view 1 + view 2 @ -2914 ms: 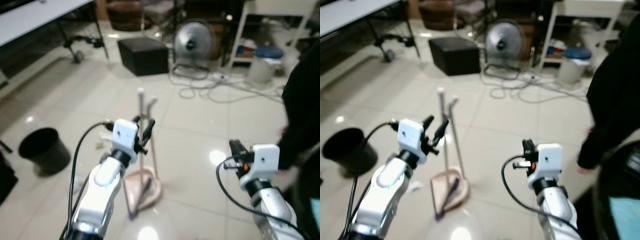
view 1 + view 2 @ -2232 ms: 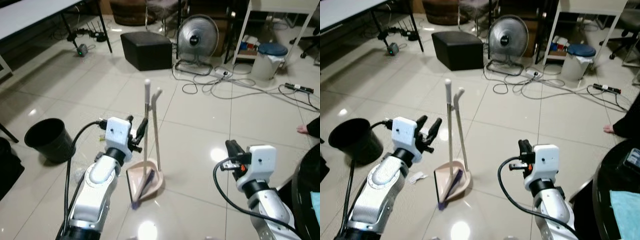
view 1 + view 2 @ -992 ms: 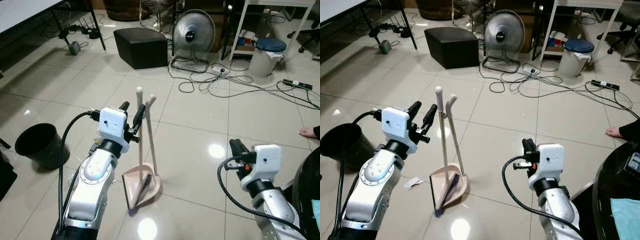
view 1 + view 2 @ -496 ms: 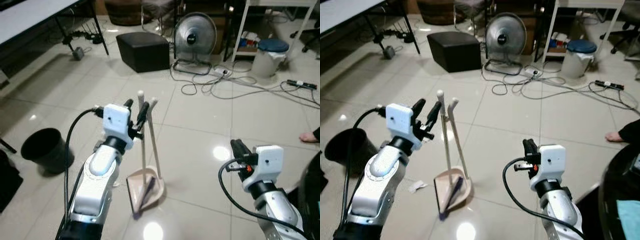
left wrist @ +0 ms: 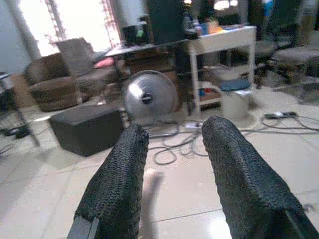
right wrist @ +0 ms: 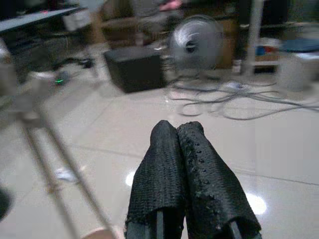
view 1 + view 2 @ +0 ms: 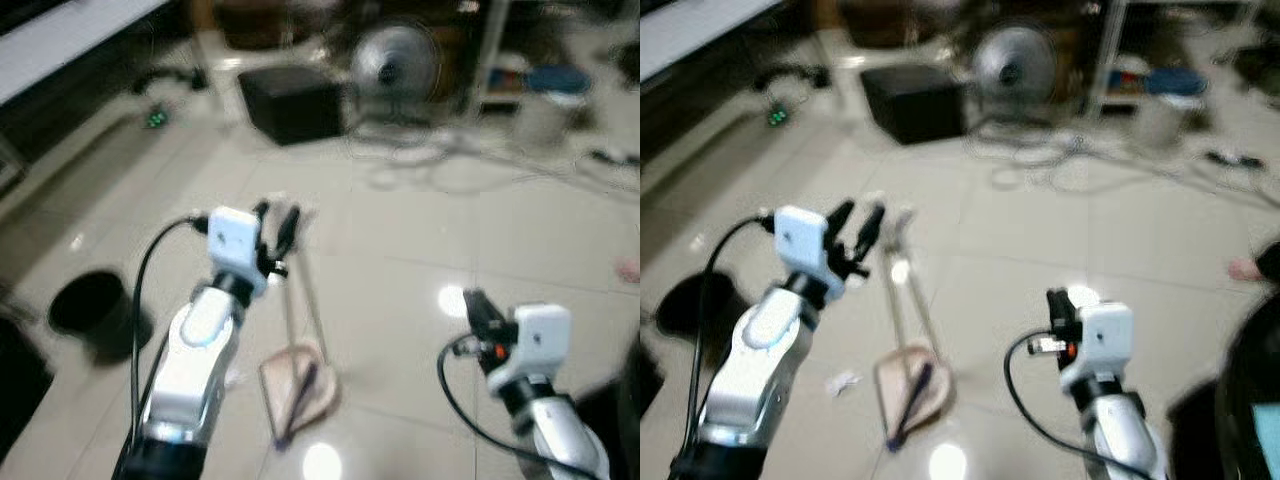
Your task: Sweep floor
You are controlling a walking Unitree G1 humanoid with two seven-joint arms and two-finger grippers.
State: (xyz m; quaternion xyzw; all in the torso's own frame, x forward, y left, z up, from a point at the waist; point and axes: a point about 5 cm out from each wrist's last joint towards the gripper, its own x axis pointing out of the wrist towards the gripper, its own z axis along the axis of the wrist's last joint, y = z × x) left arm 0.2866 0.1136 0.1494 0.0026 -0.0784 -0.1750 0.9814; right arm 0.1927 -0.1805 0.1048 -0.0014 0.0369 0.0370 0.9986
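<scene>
Glossy tiled floor (image 7: 400,300), left end effector (image 7: 856,228) spread beside broom handle (image 7: 892,275), right end effector (image 6: 184,164) pressed together.

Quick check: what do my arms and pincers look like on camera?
Both arms are silver with white wrist boxes and looping black cables. Left pincer and right pincer each have two long black fingers, textured like mesh. A red spot marks the right wrist.
</scene>
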